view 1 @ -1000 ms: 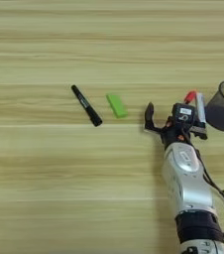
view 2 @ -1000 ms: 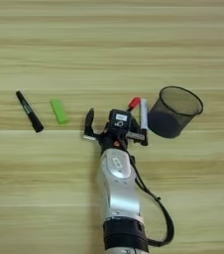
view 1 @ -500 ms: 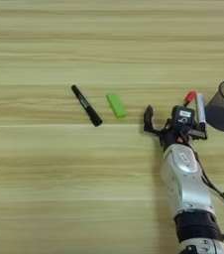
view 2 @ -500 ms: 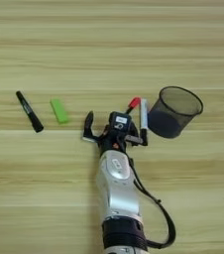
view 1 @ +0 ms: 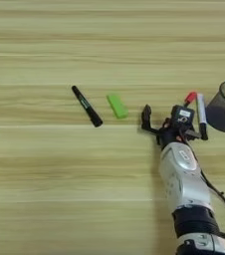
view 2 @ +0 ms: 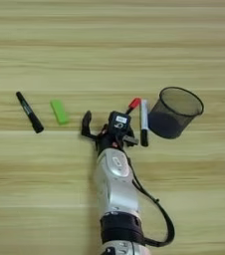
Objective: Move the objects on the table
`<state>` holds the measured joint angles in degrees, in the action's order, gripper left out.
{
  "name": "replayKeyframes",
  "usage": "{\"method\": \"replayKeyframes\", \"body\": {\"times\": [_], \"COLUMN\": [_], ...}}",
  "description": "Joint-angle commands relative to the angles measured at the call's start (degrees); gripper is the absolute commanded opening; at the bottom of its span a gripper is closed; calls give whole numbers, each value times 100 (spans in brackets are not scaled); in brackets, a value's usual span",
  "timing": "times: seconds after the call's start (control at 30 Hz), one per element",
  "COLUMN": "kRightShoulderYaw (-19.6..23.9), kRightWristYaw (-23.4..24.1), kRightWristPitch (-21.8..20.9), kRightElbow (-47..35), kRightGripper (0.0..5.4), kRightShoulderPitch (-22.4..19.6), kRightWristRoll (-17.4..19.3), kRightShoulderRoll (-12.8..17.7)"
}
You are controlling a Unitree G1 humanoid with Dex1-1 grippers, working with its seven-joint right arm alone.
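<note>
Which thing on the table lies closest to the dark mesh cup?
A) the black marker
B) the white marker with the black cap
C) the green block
B: the white marker lies just left of the mesh cup, while the green block and black marker lie far off to the left.

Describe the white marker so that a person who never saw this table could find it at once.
Start at the dark mesh cup near the right side of the wooden table. Just left of the cup lies the white marker, pointing away from the robot. Its white body with a black cap at the near end separates it from the thin red pen beside it.
</note>
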<state>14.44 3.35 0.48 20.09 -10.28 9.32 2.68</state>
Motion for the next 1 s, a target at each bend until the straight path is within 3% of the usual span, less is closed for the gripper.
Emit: {"method": "replayKeyframes", "body": {"times": [0.03, 0.5, 0.83, 1.0], "kRightShoulderYaw": [59, 367, 365, 523], "kRightWristYaw": [20, 127, -57, -285], "kRightWristPitch": [-71, 62, 373, 838], "kRightElbow": [-42, 616, 1059, 1013], "kRightGripper": [537, 537, 397, 340], "kRightShoulderPitch": [-322, -572, -550, -588], "kRightWristRoll": [45, 242, 361, 798], "kRightShoulderRoll": [95, 119, 118, 46]}}
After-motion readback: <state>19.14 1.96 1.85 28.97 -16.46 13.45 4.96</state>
